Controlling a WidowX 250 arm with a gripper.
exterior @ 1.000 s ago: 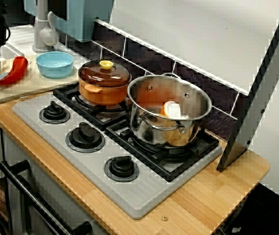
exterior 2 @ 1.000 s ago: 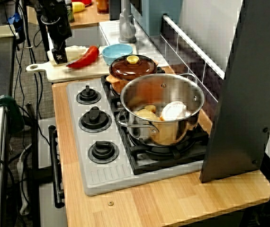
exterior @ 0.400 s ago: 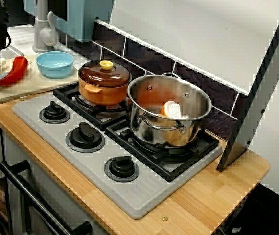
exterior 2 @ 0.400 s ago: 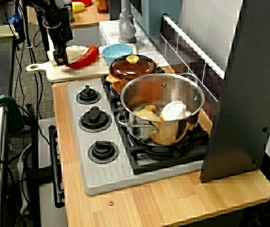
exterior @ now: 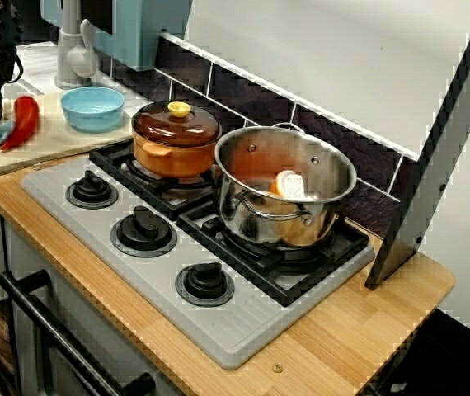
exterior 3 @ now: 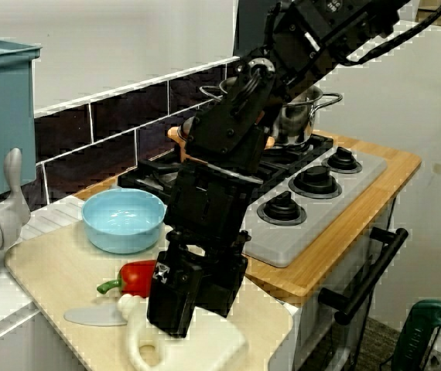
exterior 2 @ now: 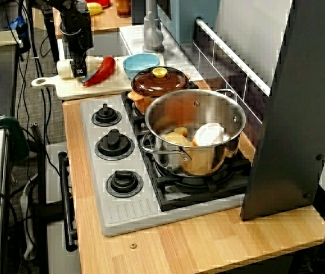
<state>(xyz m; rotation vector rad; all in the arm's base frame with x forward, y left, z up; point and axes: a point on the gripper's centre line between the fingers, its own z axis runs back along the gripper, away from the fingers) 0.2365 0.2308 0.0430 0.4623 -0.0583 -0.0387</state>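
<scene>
Seemingly jaws beside pepper (exterior 2: 101, 69) (red).

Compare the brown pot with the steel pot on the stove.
The brown pot is lidded; the steel pot is open, with food showing inside. The brown pot is smaller and squatter; the steel pot is larger and shiny. Both stand on the stove.

Cutting board (exterior 2: 108, 85) bears red pepper (exterior 2: 100, 69), blue bowl (exterior 2: 141, 63)

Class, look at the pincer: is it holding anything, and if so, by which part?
It cannot be told. The pincer is low over the board, right beside the pepper, but its own body hides its tips.
</scene>
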